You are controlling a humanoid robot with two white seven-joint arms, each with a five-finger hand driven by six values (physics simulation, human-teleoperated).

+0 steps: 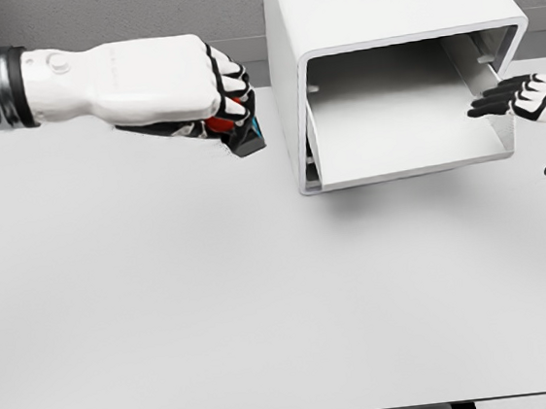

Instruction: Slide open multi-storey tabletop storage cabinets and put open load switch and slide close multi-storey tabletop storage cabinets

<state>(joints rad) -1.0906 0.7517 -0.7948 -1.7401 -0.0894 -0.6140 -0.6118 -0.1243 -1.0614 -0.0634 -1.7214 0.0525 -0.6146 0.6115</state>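
The left hand [143, 81] reaches in from the upper left of the frame, its arm running along the top edge with a dark and metallic wrist cuff at the far left. Its fingers [228, 77] are curled tightly around a small object, the load switch [243, 131], of which only a red patch, a black body and a sliver of teal at the lower corner show beneath the knuckles. The switch hangs above the bench [264, 303], just left of the cabinet and apart from it.

The storage cabinet [380, 17] stands in the upper right of the frame, a white box with rounded edges. Its front is open, and a pale drawer [401, 118] sits inside the opening with its floor and low side walls visible; its front lip reaches to about the cabinet's lower front edge. Nothing lies on the visible drawer floor. Small rails or pegs show on the inner side walls.

The right hand [526, 100] enters from the right edge of the frame at the height of the cabinet's opening. Its black-tipped fingers [496, 100] are extended toward the right wall of the cabinet and seem to touch its front edge, though whether they actually grip it is hard to judge from this angle; they look relaxed rather than clenched. Another dark fingertip shows lower at the right edge.

The bench fills the lower part of the frame as a plain pale surface, with its near edge along the bottom.
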